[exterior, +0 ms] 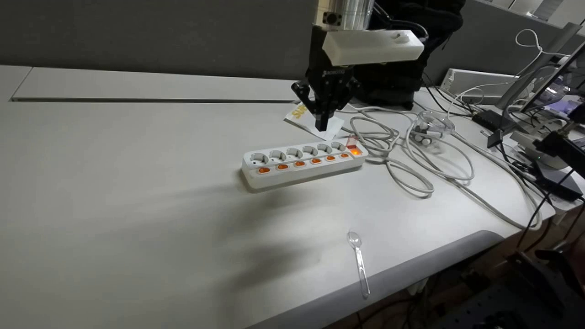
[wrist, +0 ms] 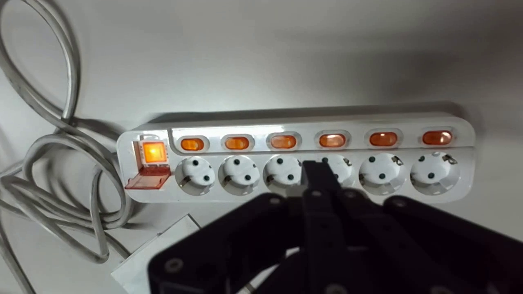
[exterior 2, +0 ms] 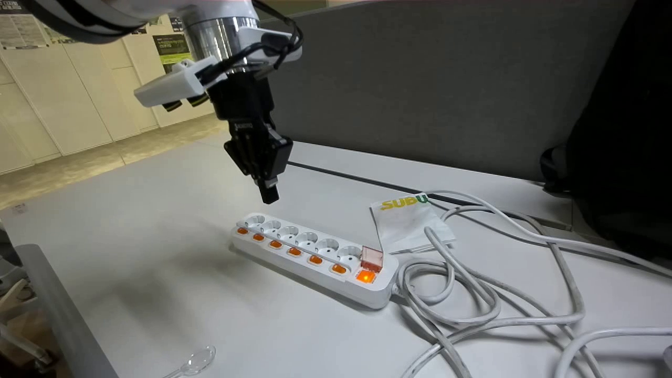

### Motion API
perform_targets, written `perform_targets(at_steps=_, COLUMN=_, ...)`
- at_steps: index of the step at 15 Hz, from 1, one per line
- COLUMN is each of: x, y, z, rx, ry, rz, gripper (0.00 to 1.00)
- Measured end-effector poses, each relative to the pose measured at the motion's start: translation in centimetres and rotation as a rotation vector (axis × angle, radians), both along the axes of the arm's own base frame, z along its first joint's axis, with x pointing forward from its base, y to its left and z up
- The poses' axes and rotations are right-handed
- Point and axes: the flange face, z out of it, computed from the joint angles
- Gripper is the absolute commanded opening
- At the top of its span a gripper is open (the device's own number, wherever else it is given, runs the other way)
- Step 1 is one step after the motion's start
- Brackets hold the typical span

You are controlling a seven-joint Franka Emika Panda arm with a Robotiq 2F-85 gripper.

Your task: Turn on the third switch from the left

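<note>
A long white power strip (exterior: pixel 304 171) lies on the table, with a row of small orange-red rocker switches beside its sockets. It also shows in an exterior view (exterior 2: pixel 315 270) and the wrist view (wrist: pixel 253 198). The third switch (exterior: pixel 299 163), counted from the cable-free end, shows in an exterior view (exterior 2: pixel 275 244) and the wrist view (wrist: pixel 332 140). It has a pale glare; I cannot tell whether it is lit. My gripper (exterior: pixel 321 122) is shut and empty, pointing down above the strip, apart from it. In the wrist view its fingertips (wrist: pixel 320 169) partly cover a socket beside the third switch.
A larger glowing main switch (wrist: pixel 154 152) with a raised red cover (exterior 2: pixel 371 259) is at the cable end. Loose grey cable (exterior: pixel 379 132) coils there. A paper napkin (exterior 2: pixel 409 223) lies behind the strip. A clear plastic spoon (exterior: pixel 358 260) lies near the table edge.
</note>
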Motion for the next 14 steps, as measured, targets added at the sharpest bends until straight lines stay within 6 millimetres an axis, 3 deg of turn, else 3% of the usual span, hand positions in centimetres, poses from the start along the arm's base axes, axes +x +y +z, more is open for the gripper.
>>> perform_targets(at_steps=8, x=0.4, y=1.0, z=-3.7, rx=0.009, ry=-0.094, rz=0.054, gripper=0.0)
perform_targets(at_steps=14, x=-0.2, y=1.8, z=-6.5, rx=0.013, ry=-0.065, rz=0.06, gripper=0.0)
